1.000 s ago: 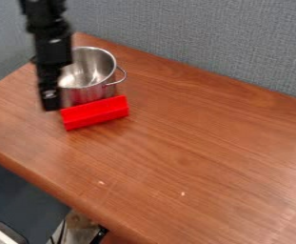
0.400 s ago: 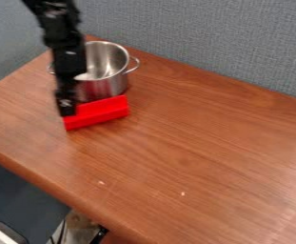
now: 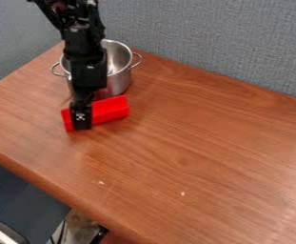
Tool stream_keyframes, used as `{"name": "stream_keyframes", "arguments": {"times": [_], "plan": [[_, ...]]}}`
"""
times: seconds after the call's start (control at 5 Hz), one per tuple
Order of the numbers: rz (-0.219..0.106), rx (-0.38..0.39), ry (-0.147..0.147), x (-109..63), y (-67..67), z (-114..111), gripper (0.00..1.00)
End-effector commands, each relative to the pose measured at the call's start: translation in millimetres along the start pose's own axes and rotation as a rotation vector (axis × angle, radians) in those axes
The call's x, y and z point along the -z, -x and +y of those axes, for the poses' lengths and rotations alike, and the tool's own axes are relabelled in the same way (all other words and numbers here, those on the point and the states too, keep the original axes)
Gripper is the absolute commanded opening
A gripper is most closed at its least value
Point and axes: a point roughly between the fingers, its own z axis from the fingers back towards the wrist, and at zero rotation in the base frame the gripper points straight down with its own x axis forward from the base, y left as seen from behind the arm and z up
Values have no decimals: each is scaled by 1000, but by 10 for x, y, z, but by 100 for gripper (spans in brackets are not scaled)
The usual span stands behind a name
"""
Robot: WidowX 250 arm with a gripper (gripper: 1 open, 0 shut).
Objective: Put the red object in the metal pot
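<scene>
- Your gripper [image 3: 79, 116] has its jaws wide apart, about as wide as they go.
- The jaws are down at the left end of the red object [image 3: 97, 111]. It looks like one black finger [image 3: 78, 119] sits in front of that end. You cannot tell from this view if the fingers touch the block or just stand beside it.
- The block is not lifted. It lies flat on the table [image 3: 188, 143].
- Your arm [image 3: 76, 38] comes in from the top left of the picture. It is black and reaches almost straight down, so the gripper points at the table top.
- The arm stands in front of the metal pot [image 3: 113, 65] and hides part of its left side.
- The red object is a bright red bar. It lies in the upper left part of the picture, just below the pot and very near it.
- The pot is shiny and round, with a small handle on each side. It stands upright near the back edge of the brown wooden table.
</scene>
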Motion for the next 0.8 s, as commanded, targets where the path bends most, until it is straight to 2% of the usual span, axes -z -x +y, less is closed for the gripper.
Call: {"name": "stream_keyframes", "arguments": {"times": [0.0, 0.2, 0.4, 0.6], "plan": [[-4, 4, -64, -139, 64, 32, 0], [-4, -7, -77, -138, 157, 17, 0], [0, -21, -103, -200, 265, -2, 0], [-8, -38, -107, -296, 181, -35, 0]]}}
